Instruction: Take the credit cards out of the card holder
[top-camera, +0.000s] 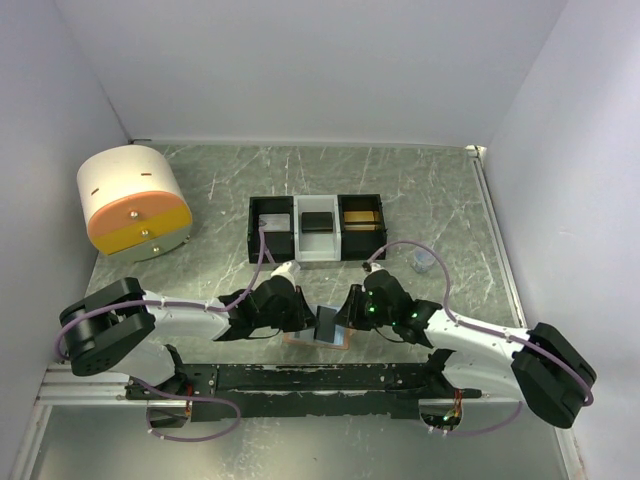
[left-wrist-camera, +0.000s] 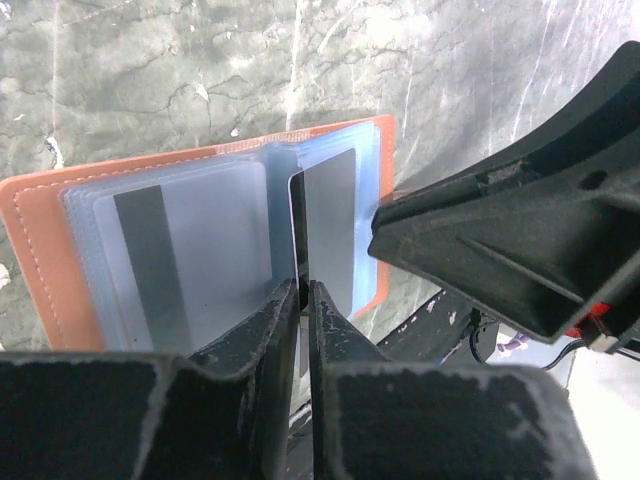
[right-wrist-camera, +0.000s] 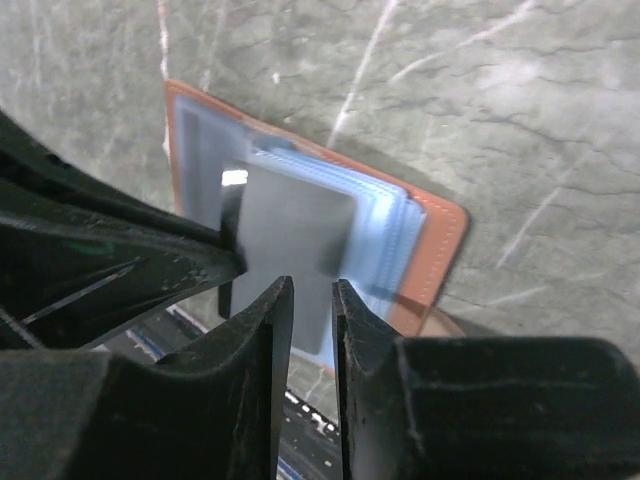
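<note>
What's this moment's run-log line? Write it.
left end effector: shut on card | right end effector: at card holder, grip unclear | card holder: open, on table

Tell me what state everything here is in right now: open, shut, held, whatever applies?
card holder, open, flat on the table.
dark card, tilted up above the card holder.
left fingers, closed on the dark card's lower edge.
right fingers, nearly closed against the dark card; grip unclear.
tray, middle and right compartments each hold something.
round drawer box, all three drawers shut.
</note>
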